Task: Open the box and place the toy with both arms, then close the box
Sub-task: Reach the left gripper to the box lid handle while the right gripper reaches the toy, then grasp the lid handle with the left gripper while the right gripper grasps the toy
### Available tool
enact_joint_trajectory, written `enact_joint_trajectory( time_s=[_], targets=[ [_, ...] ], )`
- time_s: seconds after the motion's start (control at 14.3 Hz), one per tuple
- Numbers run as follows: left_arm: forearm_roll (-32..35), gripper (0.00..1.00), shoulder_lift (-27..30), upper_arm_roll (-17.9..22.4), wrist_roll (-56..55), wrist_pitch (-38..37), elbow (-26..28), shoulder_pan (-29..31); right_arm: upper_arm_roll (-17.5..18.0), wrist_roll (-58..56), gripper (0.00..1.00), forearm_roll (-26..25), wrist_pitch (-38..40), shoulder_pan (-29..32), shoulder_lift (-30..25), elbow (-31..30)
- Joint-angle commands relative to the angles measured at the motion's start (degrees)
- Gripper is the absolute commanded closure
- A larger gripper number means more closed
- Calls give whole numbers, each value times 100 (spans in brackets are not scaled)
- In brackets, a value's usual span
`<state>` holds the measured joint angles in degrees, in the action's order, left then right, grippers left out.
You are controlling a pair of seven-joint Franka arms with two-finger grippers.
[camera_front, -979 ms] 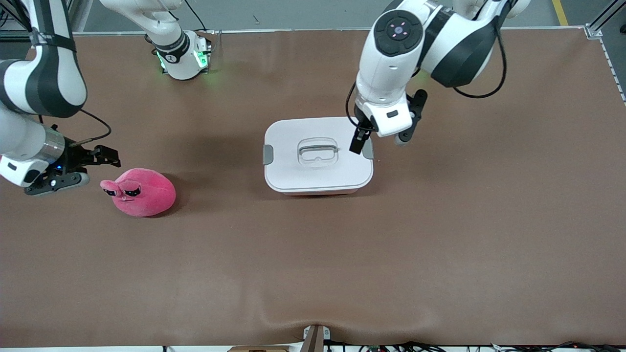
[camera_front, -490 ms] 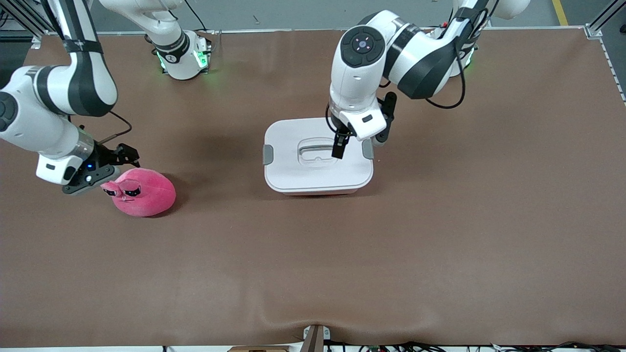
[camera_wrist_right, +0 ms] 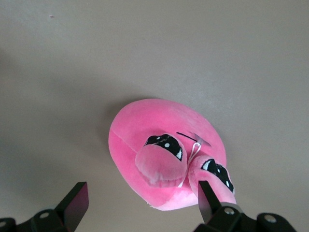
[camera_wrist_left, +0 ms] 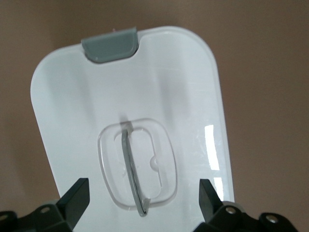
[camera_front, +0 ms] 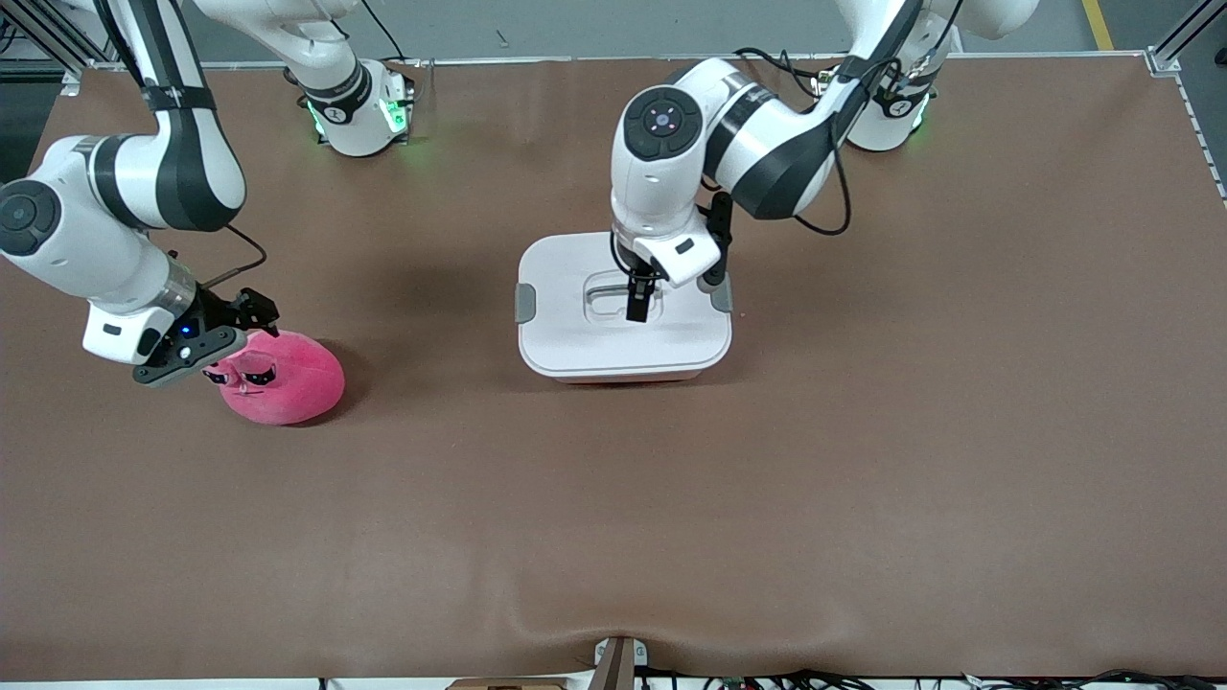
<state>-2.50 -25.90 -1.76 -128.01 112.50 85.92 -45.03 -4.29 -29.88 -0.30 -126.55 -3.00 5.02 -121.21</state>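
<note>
The left arm bends down over the box (camera_front: 623,321) at mid-table (camera_front: 863,460), its left tool (camera_front: 635,305) spread wide above the lid's recessed handle (camera_wrist_left: 137,169). The right arm reaches low, its right tool (camera_front: 222,335) also spread, over the toy (camera_front: 288,379) — one toy, one box, two grey clips, lid still on — toward the right arm's end.

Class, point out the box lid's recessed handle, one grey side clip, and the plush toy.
recessed handle (camera_wrist_left: 133,166), left wrist view, on the thin grey bar.
grey side clip (camera_wrist_left: 111,43), left wrist view, middle of the clip.
plush toy (camera_wrist_right: 145,125), right wrist view, pink body above the eyes.
</note>
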Motion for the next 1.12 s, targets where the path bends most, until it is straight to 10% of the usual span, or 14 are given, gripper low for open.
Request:
enact_joint_trajectory(
  time_s=[0.0,0.91,1.05],
  targets=[
    [-58,0,-178,35,-434,122,-128,-181,-19,-36,0,-129,-176,-16,113,-44],
    [162,0,-178,35,-1226,342,522,-374,-19,-36,0,-129,-379,-51,518,-35],
    [162,18,-187,35,-1278,412,522,-366,-19,-36,0,-129,-379,-51,562,-35]
  ],
)
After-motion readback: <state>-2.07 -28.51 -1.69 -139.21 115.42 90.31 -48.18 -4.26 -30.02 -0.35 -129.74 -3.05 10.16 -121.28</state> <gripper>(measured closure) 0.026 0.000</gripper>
